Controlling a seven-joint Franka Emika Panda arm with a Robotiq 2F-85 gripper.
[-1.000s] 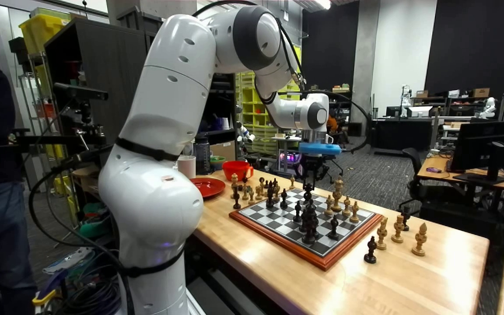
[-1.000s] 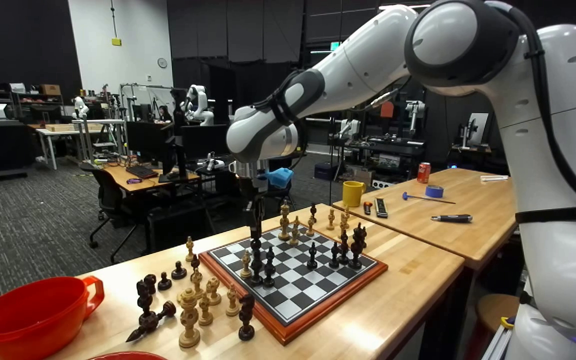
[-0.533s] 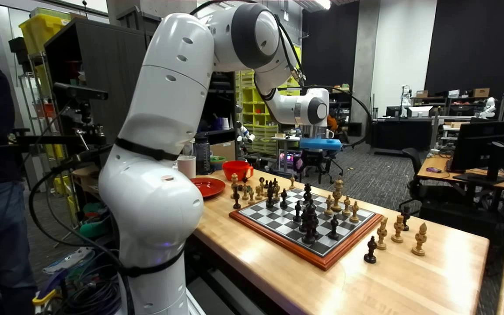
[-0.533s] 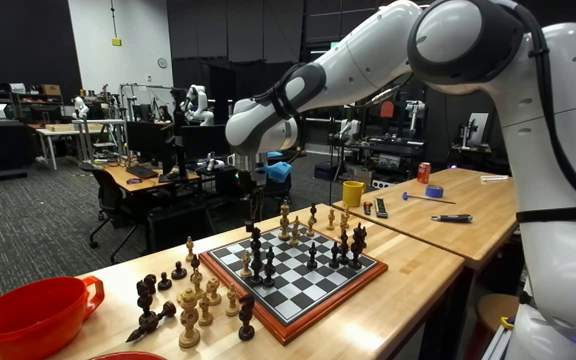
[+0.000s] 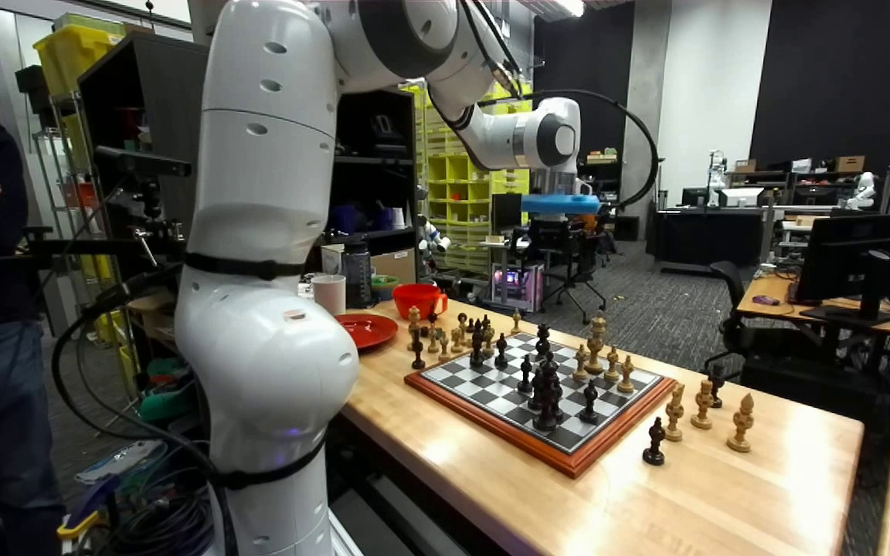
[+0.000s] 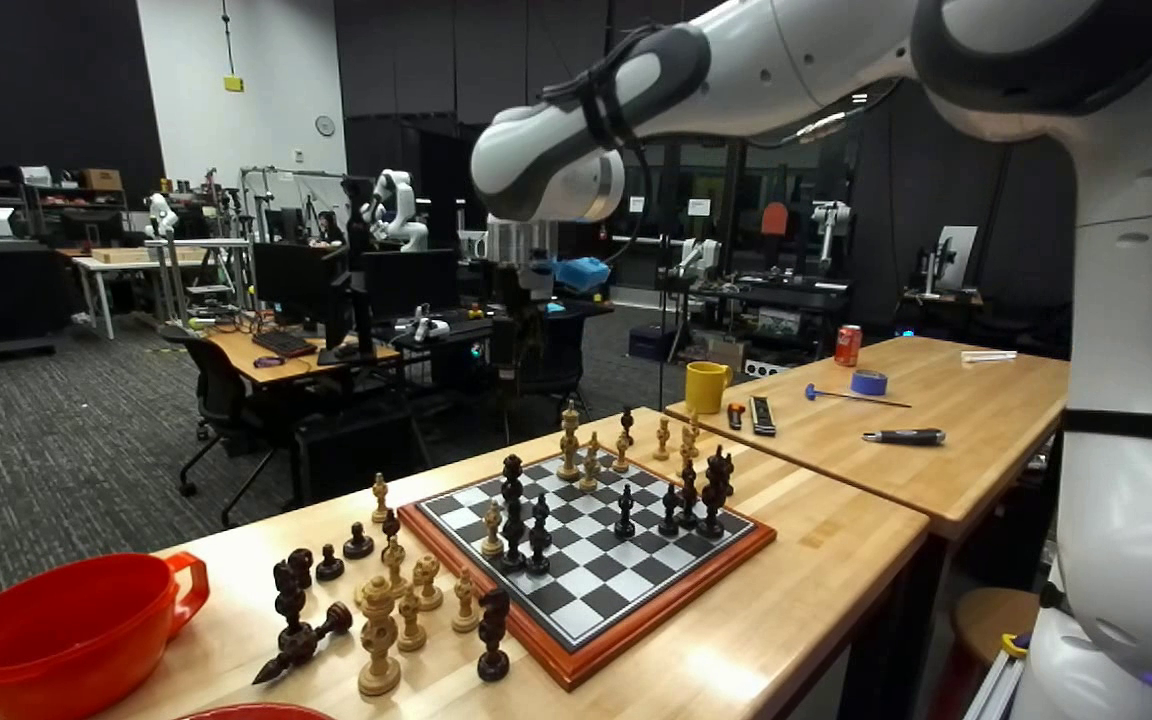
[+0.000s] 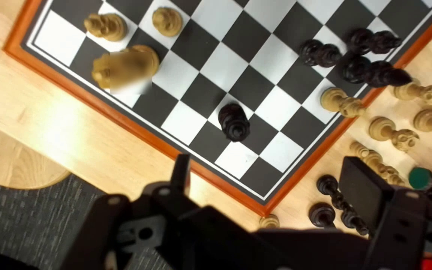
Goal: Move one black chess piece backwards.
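On the chessboard (image 5: 484,421) a black chess piece (image 7: 234,122) stands upright by itself, near the far edge. It also appears in an exterior view as the black piece (image 5: 543,340) behind the others. High over the board, my gripper (image 7: 267,159) is open, its fingers (image 7: 366,189) wide apart and holding nothing. A dark cluster of other black pieces (image 7: 373,71) shows at the upper right of the wrist view. In an exterior view the hand is dark and blends into the background.
Light pieces (image 7: 105,27) share the board. Loose pieces, such as a light one (image 6: 378,640) and a toppled dark one (image 6: 301,640), lie beside it. A red cup (image 6: 71,630), a red plate (image 5: 368,330) and a yellow mug (image 6: 704,388) are also around.
One second ago the gripper was down at the top of the black piece. Its jaws have opened and the arm has risen well above the board, leaving the piece standing where it was.
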